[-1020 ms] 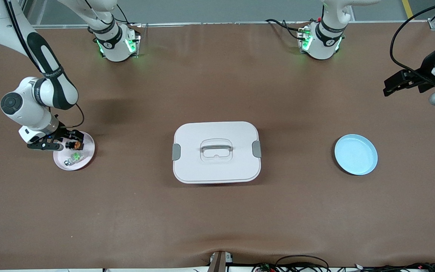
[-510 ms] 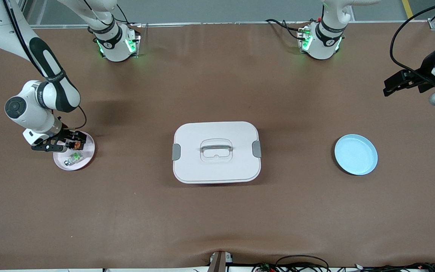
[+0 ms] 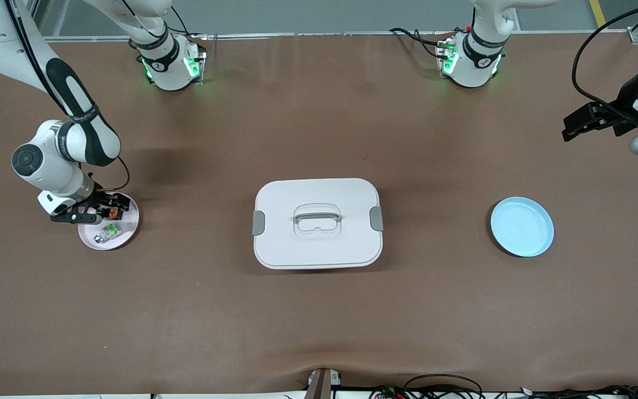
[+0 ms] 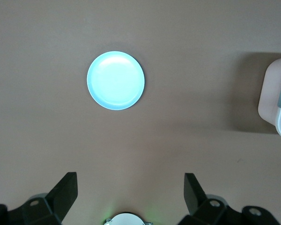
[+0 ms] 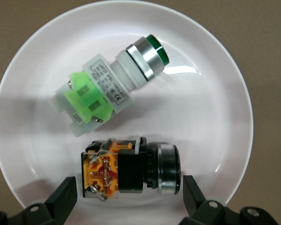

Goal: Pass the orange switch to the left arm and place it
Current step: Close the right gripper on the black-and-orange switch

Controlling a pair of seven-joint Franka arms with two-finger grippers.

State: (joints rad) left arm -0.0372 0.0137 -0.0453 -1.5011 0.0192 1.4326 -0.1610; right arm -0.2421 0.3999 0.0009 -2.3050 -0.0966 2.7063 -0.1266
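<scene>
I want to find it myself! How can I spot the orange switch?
Look for the pink plate toward the right arm's end of the table. Two small parts lie on it, under the right end effector. The orange switch is black with an orange end; its neighbour, the green switch, is whitish-green.

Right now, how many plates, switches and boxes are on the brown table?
Plates: 2, a pale pink round plate and a light blue round plate.
Switches: 2, a black switch with an orange centre and a clear-white switch with a green centre.
Boxes: 1, a large white lidded box.
Total: 5.
</scene>
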